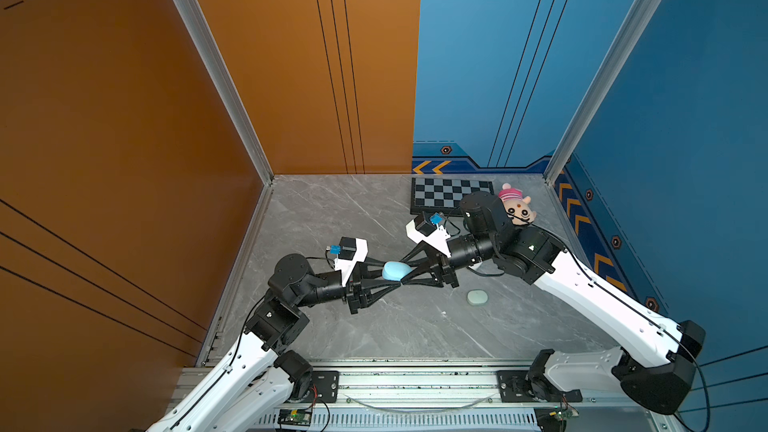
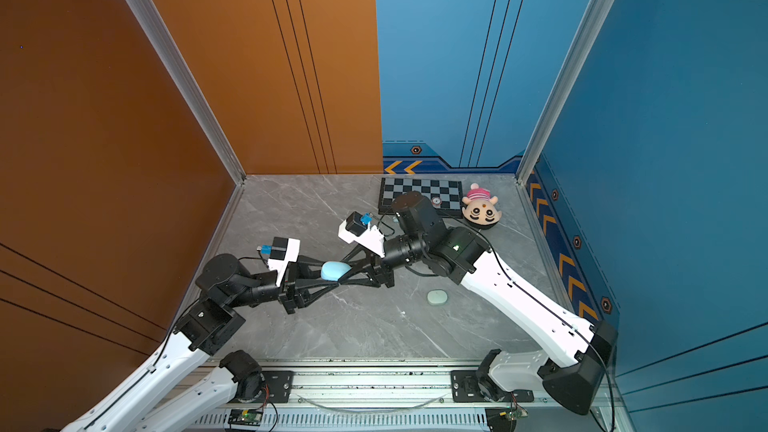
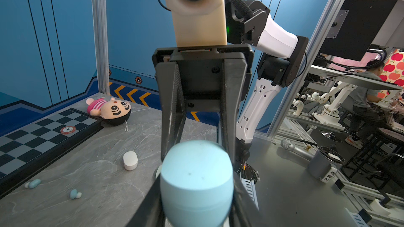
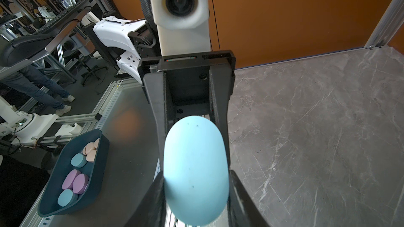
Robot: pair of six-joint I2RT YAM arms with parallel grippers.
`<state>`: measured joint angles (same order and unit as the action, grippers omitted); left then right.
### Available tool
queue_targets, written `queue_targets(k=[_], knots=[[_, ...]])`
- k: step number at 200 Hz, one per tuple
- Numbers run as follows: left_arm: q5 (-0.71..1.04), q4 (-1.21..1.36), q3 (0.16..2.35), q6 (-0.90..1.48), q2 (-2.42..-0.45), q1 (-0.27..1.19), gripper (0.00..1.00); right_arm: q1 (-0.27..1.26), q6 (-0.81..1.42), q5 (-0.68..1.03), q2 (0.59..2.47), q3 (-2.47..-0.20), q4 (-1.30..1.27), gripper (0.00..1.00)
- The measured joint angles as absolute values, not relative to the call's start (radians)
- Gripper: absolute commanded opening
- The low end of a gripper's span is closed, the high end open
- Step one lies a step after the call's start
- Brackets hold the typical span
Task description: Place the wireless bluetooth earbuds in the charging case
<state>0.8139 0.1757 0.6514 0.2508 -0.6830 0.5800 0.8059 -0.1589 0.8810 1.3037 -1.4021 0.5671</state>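
Both arms meet over the middle of the grey marble tabletop (image 1: pixel 353 209), sharing one pale blue charging case (image 1: pixel 396 270) held up off the surface, its lid closed. The left claw (image 1: pixel 390 277) is pinched narrow on one end of it, and the right claw (image 1: pixel 408 273) grips the opposite end, fingers snug against the rounded sides. From the left wrist view, the wireless bluetooth earbuds (image 3: pixel 32 183), two tiny pale blue buds, lie loose on the tabletop just beside the chessboard (image 3: pixel 32 140). A second pale case (image 1: pixel 477 297) rests alone on the tabletop near the right arm. A plush doll (image 3: pixel 111 110) lies against the chessboard's far corner.
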Motion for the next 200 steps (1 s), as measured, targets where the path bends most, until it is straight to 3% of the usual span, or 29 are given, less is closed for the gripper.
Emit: queue_targets(k=[73,128,160,200], knots=[[0.793,0.151,0.651,0.25,-0.692,0.59,0.02,0.783,-0.088,0.837,1.308,-1.404,0.545,0.63],[0.789,0.13,0.651,0.25,-0.691,0.598,0.02,0.763,-0.077,0.764,1.307,-1.404,0.493,0.65],[0.788,0.13,0.651,0.25,-0.691,0.598,0.02,0.759,-0.078,0.728,1.293,-1.386,0.474,0.6],[0.777,0.13,0.651,0.25,-0.691,0.603,0.02,0.757,-0.082,0.728,1.272,-1.348,0.459,0.44]])
